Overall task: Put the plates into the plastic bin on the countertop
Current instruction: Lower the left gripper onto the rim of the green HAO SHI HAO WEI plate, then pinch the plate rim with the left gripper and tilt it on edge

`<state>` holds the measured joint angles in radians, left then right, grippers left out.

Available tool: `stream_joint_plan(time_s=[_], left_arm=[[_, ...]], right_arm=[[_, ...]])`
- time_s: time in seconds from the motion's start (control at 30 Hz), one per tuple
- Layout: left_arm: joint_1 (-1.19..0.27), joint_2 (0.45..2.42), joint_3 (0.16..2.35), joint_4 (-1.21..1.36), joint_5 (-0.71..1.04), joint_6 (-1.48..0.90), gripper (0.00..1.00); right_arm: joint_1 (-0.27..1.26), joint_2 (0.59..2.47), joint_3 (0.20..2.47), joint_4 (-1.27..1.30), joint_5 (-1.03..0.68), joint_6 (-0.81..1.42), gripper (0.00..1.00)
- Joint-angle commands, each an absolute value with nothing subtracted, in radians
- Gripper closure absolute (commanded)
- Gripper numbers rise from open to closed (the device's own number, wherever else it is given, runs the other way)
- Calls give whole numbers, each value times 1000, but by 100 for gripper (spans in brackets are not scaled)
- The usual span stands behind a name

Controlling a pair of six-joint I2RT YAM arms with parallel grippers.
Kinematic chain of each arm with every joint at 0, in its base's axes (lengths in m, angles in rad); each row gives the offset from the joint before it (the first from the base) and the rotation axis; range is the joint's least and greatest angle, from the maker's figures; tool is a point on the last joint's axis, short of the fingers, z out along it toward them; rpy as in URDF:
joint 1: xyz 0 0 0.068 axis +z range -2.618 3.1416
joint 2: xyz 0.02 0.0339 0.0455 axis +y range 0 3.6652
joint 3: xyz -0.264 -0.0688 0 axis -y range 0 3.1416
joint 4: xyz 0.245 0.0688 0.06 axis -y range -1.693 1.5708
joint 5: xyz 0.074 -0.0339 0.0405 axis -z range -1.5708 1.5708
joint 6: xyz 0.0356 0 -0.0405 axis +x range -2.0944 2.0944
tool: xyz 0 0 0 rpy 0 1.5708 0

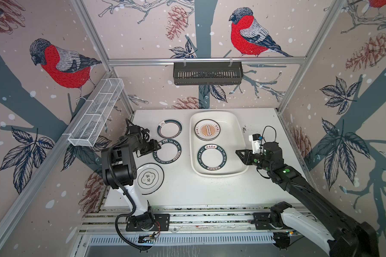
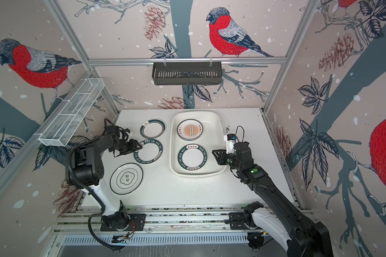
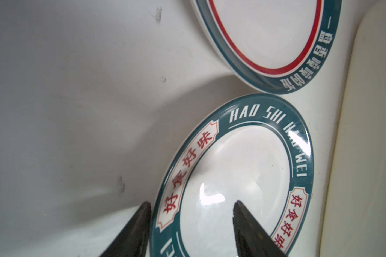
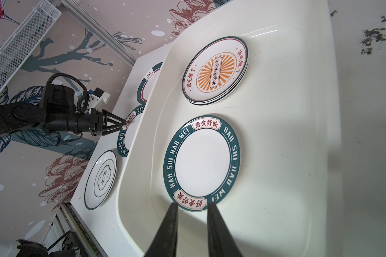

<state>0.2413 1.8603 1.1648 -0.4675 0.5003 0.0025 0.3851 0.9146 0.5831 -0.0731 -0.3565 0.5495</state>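
Astride lettered plate's rim (image 3: 165,200) — left gripper (image 3: 192,203)

A black slotted rack (image 1: 207,73) hangs by two hooks from the aluminium rail (image 1: 143,61) across the far wall; a white wire-mesh basket (image 1: 96,118), split into compartments, runs along the left wall; the wallpaper shows a red-breasted far-wall bird (image 1: 247,33), a matching left-wall bird (image 1: 60,64), a pine cone (image 1: 176,22) and dark leaves; a slotted metal grille (image 1: 187,240) lines the near edge

The left arm (image 1: 118,166) covers part of the clover plate (image 1: 153,184), whose emblem is illegible.
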Motion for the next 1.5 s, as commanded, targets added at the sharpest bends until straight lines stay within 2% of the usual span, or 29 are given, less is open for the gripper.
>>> stream_joint_plan(time_s=[0.0,0.23,0.7,0.9,0.97,1.03,1.47], left_arm=[[242,1877,1181,-515,565,48,44],[242,1877,1169,-513,604,79,45],[242,1903,1159,-515,665,154,53],[242,1916,1160,-511,716,168,66],[242,1917,1158,-510,735,176,66],[242,1917,1154,-503,744,181,72],[243,1969,1167,-521,822,202,73]], right_arm=[[384,919,580,-31,-348,561,75],[382,930,583,-25,-351,571,75],[383,942,578,-6,-354,591,77],[382,943,577,-2,-353,595,77],[382,945,574,1,-355,598,77],[383,945,571,3,-354,597,78],[382,966,550,33,-366,607,78]])
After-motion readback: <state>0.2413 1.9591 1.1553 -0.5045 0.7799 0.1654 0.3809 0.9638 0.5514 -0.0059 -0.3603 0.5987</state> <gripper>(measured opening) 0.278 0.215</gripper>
